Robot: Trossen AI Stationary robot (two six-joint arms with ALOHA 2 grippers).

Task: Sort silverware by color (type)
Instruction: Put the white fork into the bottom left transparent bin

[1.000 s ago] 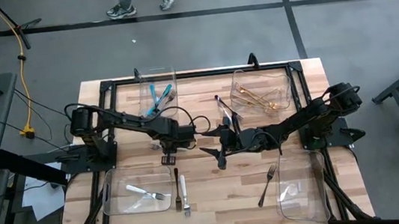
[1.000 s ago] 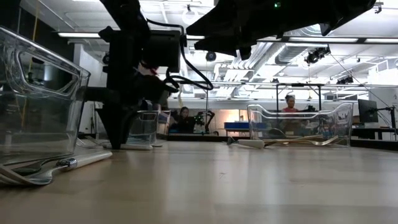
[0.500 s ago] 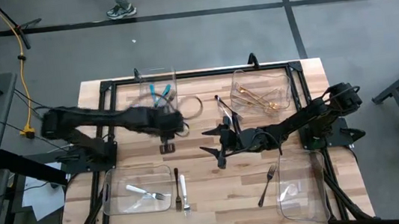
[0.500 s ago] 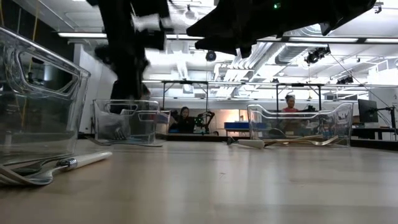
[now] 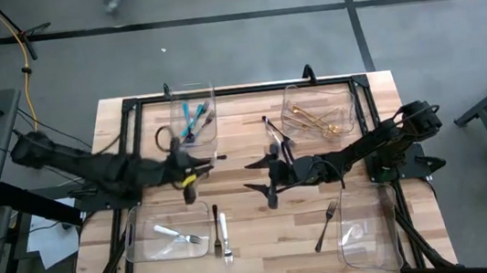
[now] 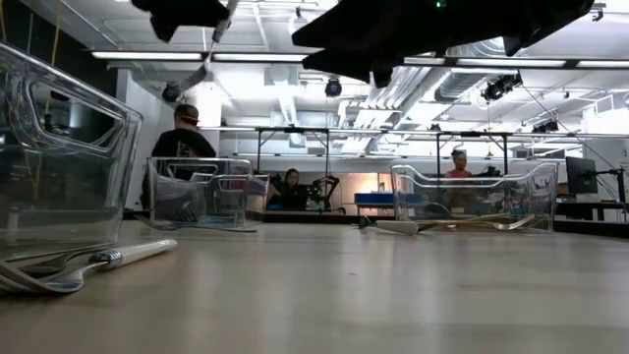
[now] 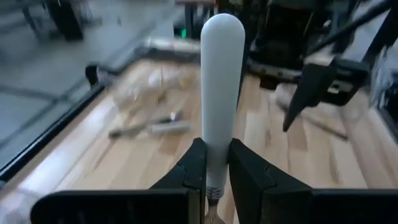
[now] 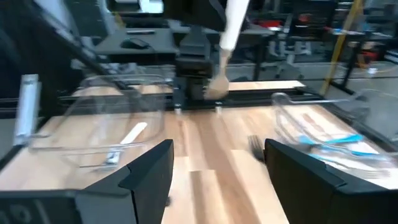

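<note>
The left gripper [image 7: 216, 177] is pinching a white-handled utensil [image 7: 221, 87] near its neck, its two fingers [image 7: 194, 168] pressed against the handle, and the rounded handle end is standing up past them. Seen from above, this gripper [image 5: 185, 175] is hovering over the table's [image 5: 254, 227] left-centre, just beyond the near-left bin [image 5: 167, 232]. That bin is holding a white-handled piece [image 5: 176, 233], and another white-handled fork [image 5: 224, 235] is lying on the wood just beside it, next to a dark one [image 5: 215, 220]. The right gripper [image 5: 264, 174] is hanging over the table's middle with its fingers [image 8: 149, 171] partly open, holding nothing. In front of it, a dark fork [image 5: 326, 223] is lying near the front, beside the near-right bin [image 5: 368, 223] — that bin is holding a pale utensil I cannot identify. At the far side, the far-left bin [image 5: 191, 115] is holding teal-handled pieces [image 5: 188, 117], and the far-right bin [image 5: 319, 109] is holding gold ones [image 5: 320, 123]; a utensil [image 5: 272, 131] is lying on the wood between them. In the low view, people — one in a cap [image 6: 182, 143] — are showing in the room behind the table.
</note>
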